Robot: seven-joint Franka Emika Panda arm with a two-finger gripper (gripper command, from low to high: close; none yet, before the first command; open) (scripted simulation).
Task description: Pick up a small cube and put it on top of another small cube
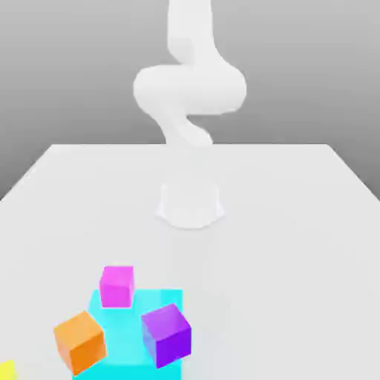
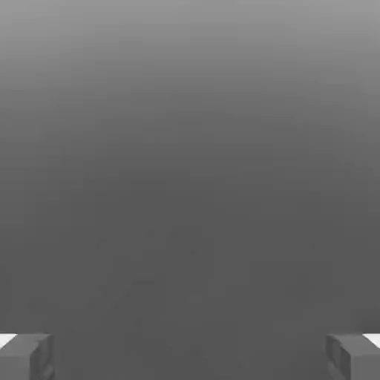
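Yellow cube (image 1: 7, 370): sitting at the front corner, exterior view's left; we're judging it light, stiff, not fragile.
Grip: we're favouring two opposite flat sides, midway up.
Pincer (image 2: 190, 360): standing wide, nothing between its tips.

before the arm (image 1: 190, 89) on the table (image 1: 274, 260), we see a flat patch (image 1: 122, 334), a rear cube (image 1: 117, 286) by its far edge, two nearer cubes (image 1: 166, 335), and a corner cube (image 1: 7, 371) at the exterior view's left.
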